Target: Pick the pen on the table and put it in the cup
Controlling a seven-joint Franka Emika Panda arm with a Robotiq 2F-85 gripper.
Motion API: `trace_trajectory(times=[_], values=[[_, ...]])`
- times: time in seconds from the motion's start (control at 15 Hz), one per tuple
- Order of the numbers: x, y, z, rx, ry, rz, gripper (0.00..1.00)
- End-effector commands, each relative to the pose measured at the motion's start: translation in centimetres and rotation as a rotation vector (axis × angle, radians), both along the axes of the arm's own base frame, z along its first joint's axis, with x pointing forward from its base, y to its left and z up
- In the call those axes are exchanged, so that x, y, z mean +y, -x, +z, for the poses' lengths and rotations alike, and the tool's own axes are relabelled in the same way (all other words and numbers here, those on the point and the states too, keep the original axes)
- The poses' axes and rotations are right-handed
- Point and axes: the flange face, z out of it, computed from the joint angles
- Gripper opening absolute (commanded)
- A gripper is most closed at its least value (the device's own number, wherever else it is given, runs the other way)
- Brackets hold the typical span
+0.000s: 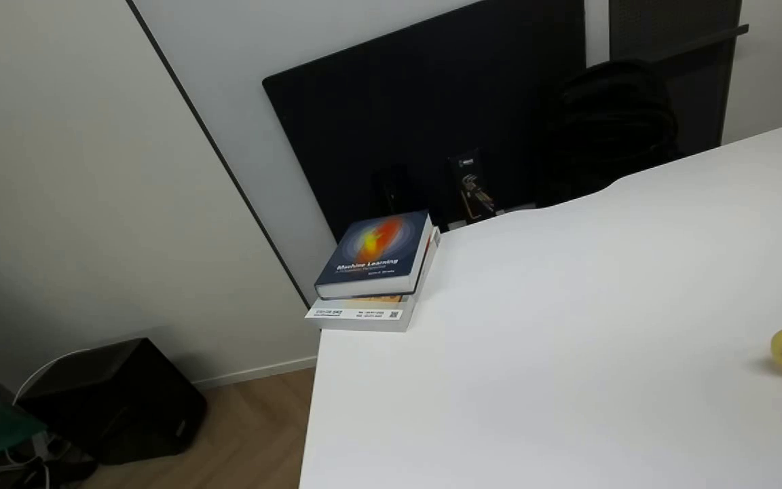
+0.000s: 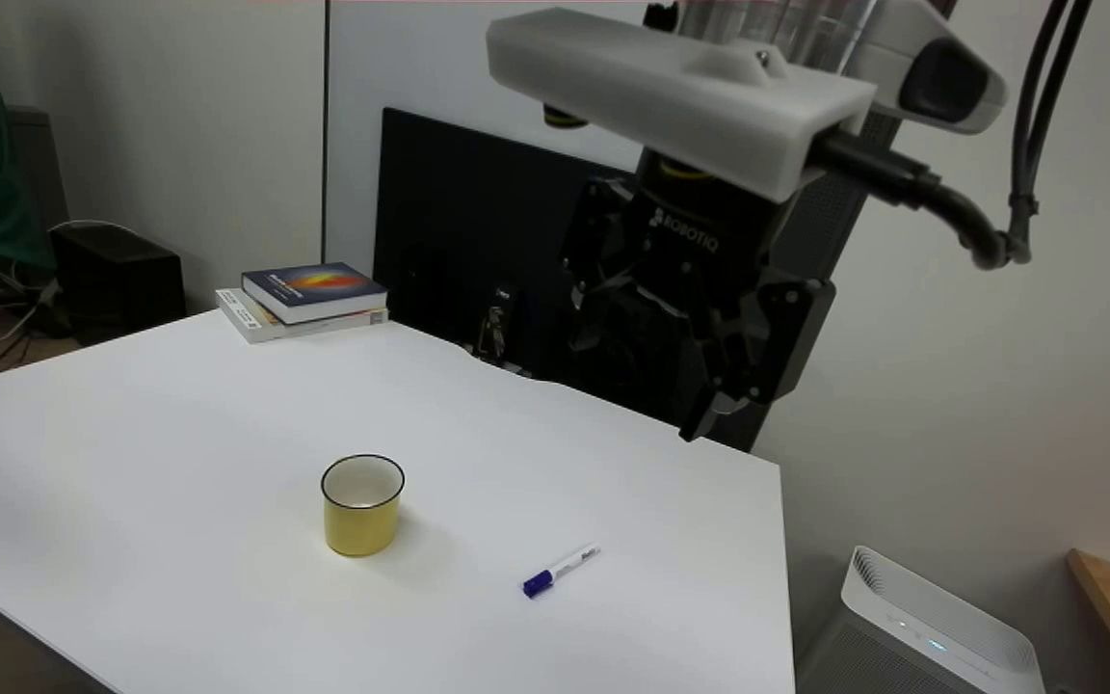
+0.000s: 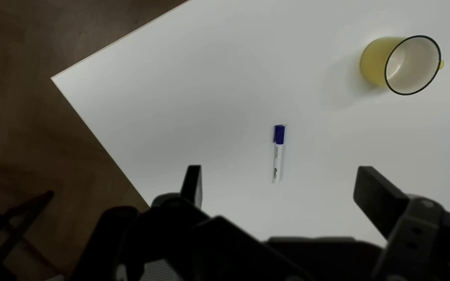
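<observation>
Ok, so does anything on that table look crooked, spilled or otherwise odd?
Only slightly: the Machine Learning book isn't squared up on the book below, by the edge of the table. No spill shows; the cup stands upright and the pen lies capped.

The cup [image 2: 361, 528] presents a yellow outer wall, off-white interior and black rim. The pen [image 3: 278, 154] shows a white barrel, dark lettering and a dark blue cap. The table [image 2: 463, 424] is plain white. The gripper [image 3: 279, 175] is black with pale ROBOTIQ lettering. The upper book [image 1: 373, 250] carries a dark blue cover patterned with a red-orange and yellow burst.
</observation>
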Motion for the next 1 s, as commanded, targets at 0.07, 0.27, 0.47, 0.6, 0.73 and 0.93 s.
trace_trajectory(times=[0.07,0.27,0.47,0.6,0.73,0.93], values=[[0.0,0.0,0.1,0.000,0.000,-0.001,1.00],[0.2,-0.5,-1.1,0.027,0.018,0.002,1.00],[1.3,-1.8,-5.1,0.093,0.053,0.030,1.00],[2.1,-2.6,-8.3,0.134,0.082,0.056,1.00],[2.6,-3.6,-11.5,0.174,0.110,0.072,1.00],[3.2,-5.5,-16.3,0.216,0.149,0.076,1.00]])
